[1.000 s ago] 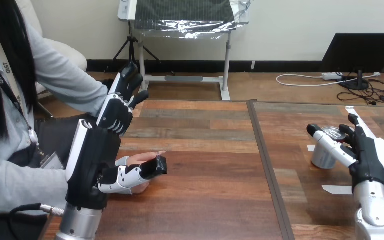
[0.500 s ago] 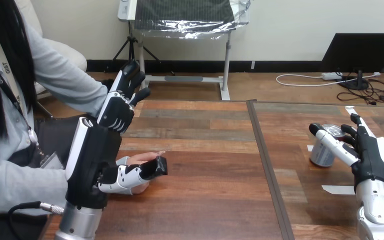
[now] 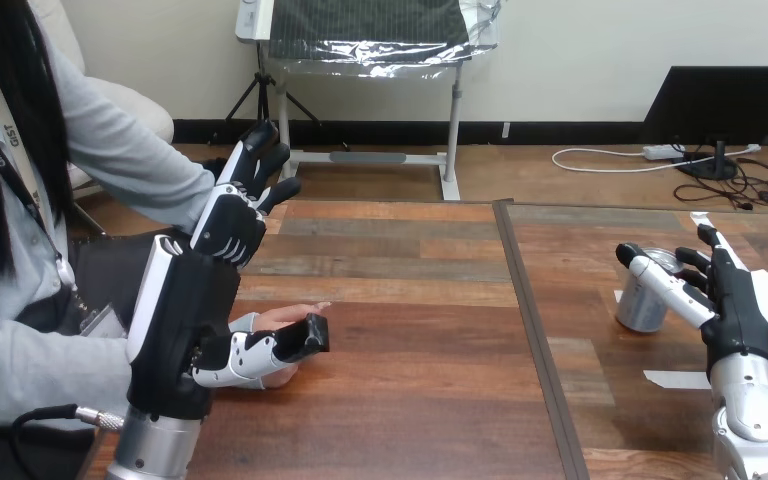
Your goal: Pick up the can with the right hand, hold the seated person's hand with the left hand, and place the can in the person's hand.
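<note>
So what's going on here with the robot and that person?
The robot is working on passing a can to the seated person. Its right hand is open, thumb and fingers either side of the can, which stands on the table, not yet lifted. Its left hand is up above the person's hand, not touching it, fingers straight, so no clear grip.

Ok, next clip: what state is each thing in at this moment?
can: upright on the table, not lifted.
right hand: open, thumb and fingers either side of the can.
left hand: open, fingers straight, thumb in the air above the person's hand.
person's hand: resting on the table, holding nothing.
</note>
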### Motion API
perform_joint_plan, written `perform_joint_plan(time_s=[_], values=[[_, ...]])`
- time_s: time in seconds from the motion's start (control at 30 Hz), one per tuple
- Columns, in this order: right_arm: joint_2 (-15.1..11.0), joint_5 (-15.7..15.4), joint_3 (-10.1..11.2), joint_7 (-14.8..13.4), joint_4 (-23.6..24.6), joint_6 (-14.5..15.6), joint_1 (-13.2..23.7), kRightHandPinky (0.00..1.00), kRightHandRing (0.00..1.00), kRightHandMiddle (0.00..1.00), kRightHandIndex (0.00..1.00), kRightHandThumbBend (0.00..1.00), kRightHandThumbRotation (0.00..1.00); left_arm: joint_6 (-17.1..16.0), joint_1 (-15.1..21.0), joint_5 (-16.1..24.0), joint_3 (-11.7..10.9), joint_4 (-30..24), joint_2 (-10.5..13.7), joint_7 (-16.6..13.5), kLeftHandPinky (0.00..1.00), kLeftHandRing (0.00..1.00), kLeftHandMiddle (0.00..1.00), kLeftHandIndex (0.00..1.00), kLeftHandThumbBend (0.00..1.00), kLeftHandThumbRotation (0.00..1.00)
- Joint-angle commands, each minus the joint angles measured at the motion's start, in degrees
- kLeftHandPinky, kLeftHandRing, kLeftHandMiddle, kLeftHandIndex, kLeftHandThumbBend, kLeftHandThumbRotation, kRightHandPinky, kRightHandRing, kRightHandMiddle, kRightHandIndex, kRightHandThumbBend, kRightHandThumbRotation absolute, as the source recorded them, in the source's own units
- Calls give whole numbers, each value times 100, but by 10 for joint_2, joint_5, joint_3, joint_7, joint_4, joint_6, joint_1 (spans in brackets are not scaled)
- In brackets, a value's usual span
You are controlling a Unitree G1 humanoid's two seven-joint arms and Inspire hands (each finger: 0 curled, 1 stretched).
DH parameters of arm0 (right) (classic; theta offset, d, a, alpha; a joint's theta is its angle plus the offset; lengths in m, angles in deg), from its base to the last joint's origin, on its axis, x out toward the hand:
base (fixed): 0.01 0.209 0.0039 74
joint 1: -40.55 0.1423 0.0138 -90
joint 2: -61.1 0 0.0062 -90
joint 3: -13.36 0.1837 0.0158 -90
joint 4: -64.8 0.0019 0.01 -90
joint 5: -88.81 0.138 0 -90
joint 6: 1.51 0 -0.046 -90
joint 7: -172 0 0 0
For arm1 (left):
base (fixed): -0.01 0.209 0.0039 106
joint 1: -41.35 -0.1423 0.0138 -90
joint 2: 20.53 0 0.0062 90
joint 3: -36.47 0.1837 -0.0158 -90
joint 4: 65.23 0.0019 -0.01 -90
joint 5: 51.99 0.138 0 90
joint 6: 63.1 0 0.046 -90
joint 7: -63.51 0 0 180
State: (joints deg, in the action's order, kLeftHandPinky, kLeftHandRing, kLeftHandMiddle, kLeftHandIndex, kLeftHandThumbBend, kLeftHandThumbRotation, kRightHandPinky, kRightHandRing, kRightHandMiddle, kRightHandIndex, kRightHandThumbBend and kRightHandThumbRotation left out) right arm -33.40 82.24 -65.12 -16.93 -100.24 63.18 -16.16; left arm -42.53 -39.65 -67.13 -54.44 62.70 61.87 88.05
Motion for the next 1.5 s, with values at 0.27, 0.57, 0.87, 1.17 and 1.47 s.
perform_joint_plan(time_s=[0.27, 0.57, 0.87, 1.17, 1.47], values=[[4, -3, -6, 2, -6, -2, 29, 84, 87, 88, 95, 100, 52, 9, 10, -1, -7, -39, 7, -4, 87, 95, 98, 95, 100, 58], [9, 3, -3, 6, -2, -15, 30, 86, 88, 88, 95, 100, 51, 12, 9, 1, -8, -39, 7, -4, 88, 96, 98, 95, 100, 58], [14, 6, -2, 6, 3, -33, 30, 87, 88, 87, 95, 100, 54, 10, 15, -6, -5, -29, 7, 4, 89, 96, 99, 96, 100, 56], [18, 2, -6, 0, 7, -47, 29, 89, 89, 87, 95, 100, 54, 4, 24, -4, -7, -16, 3, 4, 89, 96, 99, 96, 100, 55], [23, -2, -11, -5, 13, -70, 25, 91, 92, 91, 96, 100, 57, 1, 39, -4, -8, -1, 0, 5, 90, 96, 99, 96, 100, 53]])
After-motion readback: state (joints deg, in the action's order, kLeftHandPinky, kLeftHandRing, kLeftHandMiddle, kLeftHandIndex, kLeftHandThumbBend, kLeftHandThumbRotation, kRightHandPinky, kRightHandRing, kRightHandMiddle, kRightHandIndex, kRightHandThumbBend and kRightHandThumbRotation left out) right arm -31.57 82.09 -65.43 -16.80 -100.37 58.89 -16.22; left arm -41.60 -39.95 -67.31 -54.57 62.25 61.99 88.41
